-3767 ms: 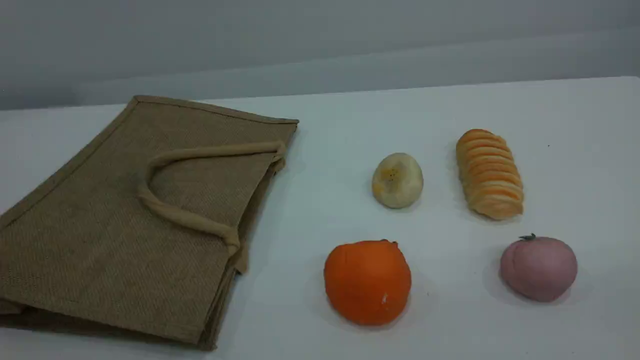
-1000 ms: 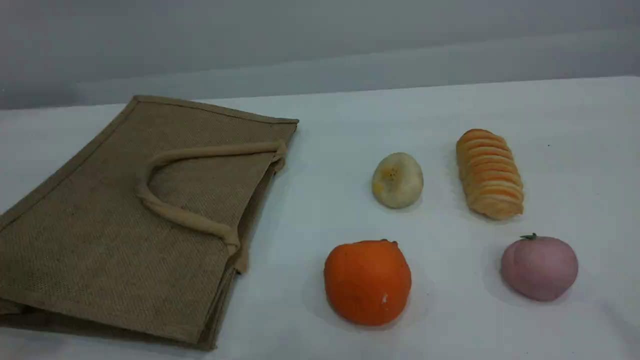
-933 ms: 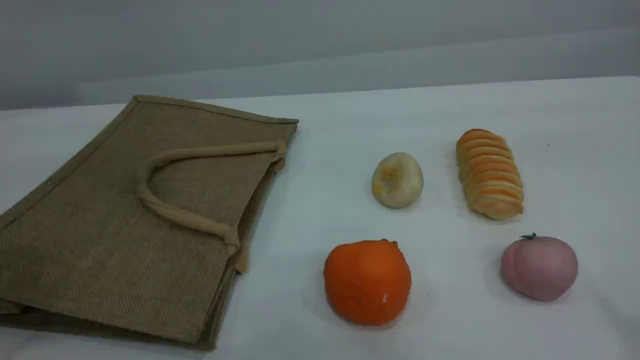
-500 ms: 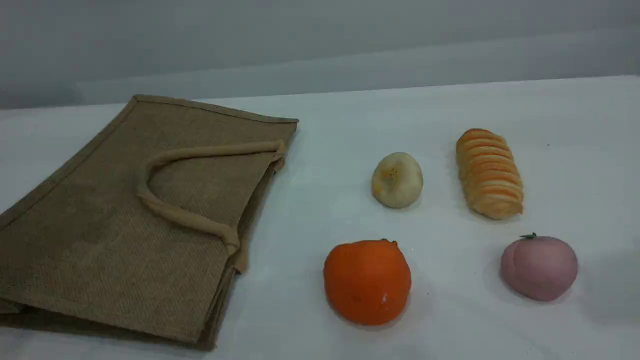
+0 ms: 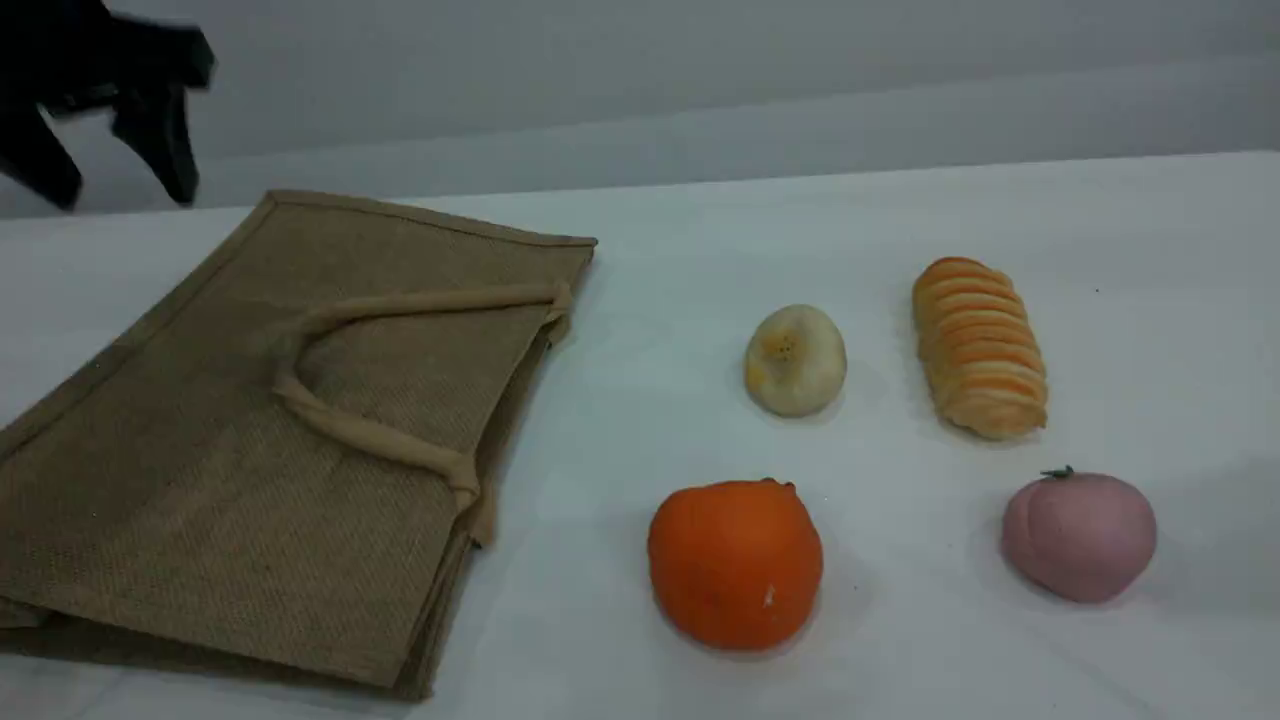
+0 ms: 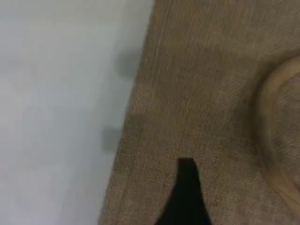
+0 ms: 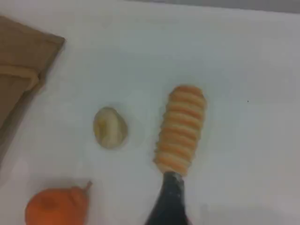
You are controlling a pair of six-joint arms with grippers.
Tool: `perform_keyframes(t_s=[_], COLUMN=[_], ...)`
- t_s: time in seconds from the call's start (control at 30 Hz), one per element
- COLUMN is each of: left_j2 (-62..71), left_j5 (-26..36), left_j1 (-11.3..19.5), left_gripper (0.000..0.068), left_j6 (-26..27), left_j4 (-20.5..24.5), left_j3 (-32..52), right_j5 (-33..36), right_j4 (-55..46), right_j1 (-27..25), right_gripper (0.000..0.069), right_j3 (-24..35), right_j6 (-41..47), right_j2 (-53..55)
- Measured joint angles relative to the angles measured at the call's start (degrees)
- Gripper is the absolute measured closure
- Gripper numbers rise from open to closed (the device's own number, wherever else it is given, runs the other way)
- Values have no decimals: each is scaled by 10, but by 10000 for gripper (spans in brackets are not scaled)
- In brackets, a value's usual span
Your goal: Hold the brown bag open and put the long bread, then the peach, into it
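Far left, up top, the left gripper (image 5: pixel 122 190) hangs in the air over the back left corner of the brown bag (image 5: pixel 250 480), its two dark fingers spread wide apart, nothing between them. From its own camera one black fingertip (image 6: pixel 187 180) sits over the woven cloth, close to the bag's stitched edge. That picture is blurred, but it does not touch the fabric.

The bag lies flat on the white table (image 5: pixel 900 220), mouth closed and facing right, a beige rope handle (image 5: pixel 340 425) looped across its upper face.

Moving right: a pale yellowish bun (image 5: pixel 795 360) sits alone, well apart from the bag. In front of it, nearer the camera, a bright orange fruit (image 5: pixel 735 565). Next along, the long bread (image 5: pixel 980 345) lies on the table, ridges running crosswise, touched by nothing. Nearer the camera and a little further right, the pink peach (image 5: pixel 1078 537) rests with its green stem up.

The right gripper (image 7: pixel 169 201) is out of the scene view. Its own camera shows one dark fingertip just beside the near end of the bread, jaws released and carrying nothing
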Motion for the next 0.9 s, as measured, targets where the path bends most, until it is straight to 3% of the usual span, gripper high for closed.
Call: perform_keyframes(t_s=[0.27,0.9], left_j2=[85,205], left_j5=[-21,-36], left_j1=[-3,-34], left_gripper=[146,146], left_j6=[1,3], left_j4=[-44,-42], left_j3=[-25,-91], right_j5=[-6,-5], right_j4=[0,-1], right_j1=[0,0], right_gripper=[106,106], right_j3=[0,0], right_j6=[0,-1], right_j2=[0,0])
